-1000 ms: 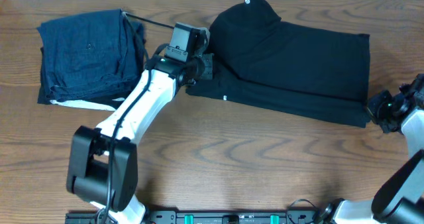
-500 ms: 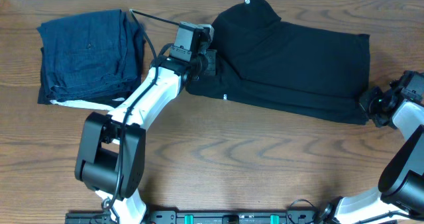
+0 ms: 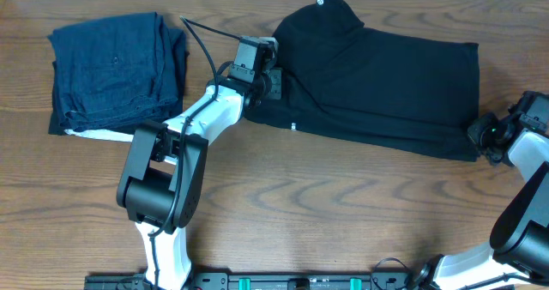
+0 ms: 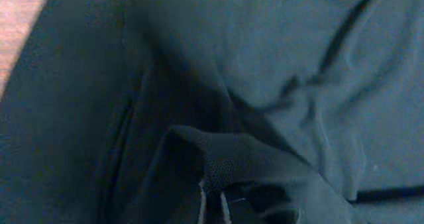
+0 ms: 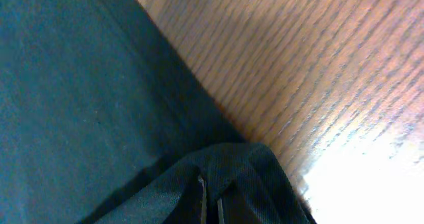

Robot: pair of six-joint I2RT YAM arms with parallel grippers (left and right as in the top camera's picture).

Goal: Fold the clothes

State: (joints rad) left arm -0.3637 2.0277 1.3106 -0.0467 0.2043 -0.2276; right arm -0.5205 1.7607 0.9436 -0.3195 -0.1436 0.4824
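Observation:
The clothes, a black T-shirt (image 3: 386,84), lie spread across the right half of the table, with a small white tag (image 3: 322,1) at the collar on the far edge. My left gripper (image 3: 268,82) is shut on the shirt's left edge, and a ridge of black fabric (image 4: 218,158) is pinched between its fingers (image 4: 213,207). At the near right corner of the shirt my right gripper (image 3: 482,135) is shut on the hem. The right wrist view shows that corner fold (image 5: 232,171) caught in the gripper (image 5: 211,203) beside bare wood.
A pile of folded navy-blue garments (image 3: 116,71) with a white layer (image 3: 103,135) beneath it lies at the far left. A black cable (image 3: 210,33) runs from the left arm toward the pile. The wooden table (image 3: 326,204) stretches in front of the shirt.
My left gripper has come down closer to the table, holding the shirt's left edge. The right gripper has shifted a little to the left with the hem corner.

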